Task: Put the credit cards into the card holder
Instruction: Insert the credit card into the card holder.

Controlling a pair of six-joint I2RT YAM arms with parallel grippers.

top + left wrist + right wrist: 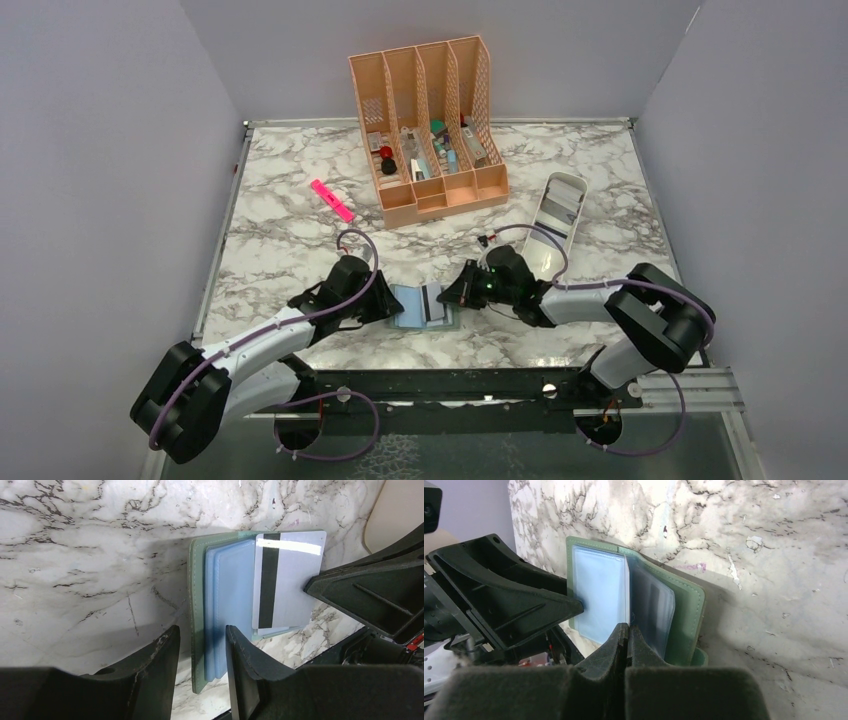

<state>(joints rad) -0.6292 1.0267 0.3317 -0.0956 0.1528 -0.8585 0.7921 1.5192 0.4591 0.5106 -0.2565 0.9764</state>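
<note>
Open card holder (pixel 198 605) lies on the bench (pixel 290 240) between both hands. Left hand (pixel 200 665) is part-open, straddling the holder's near cover edge, seemingly not clamping. Right hand (pixel 626 635) is closed, pinching a white, black-striped credit card (pixel 287 580) over the holder's other half.

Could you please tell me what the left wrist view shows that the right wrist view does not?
Only the left wrist view shows the broad face of the credit card, with its black stripe, lying over part of the card holder. Only the right wrist view shows the right tool shut on that card, seen edge-on. Both show the card holder open, its blue pockets, and the marble table.
</note>
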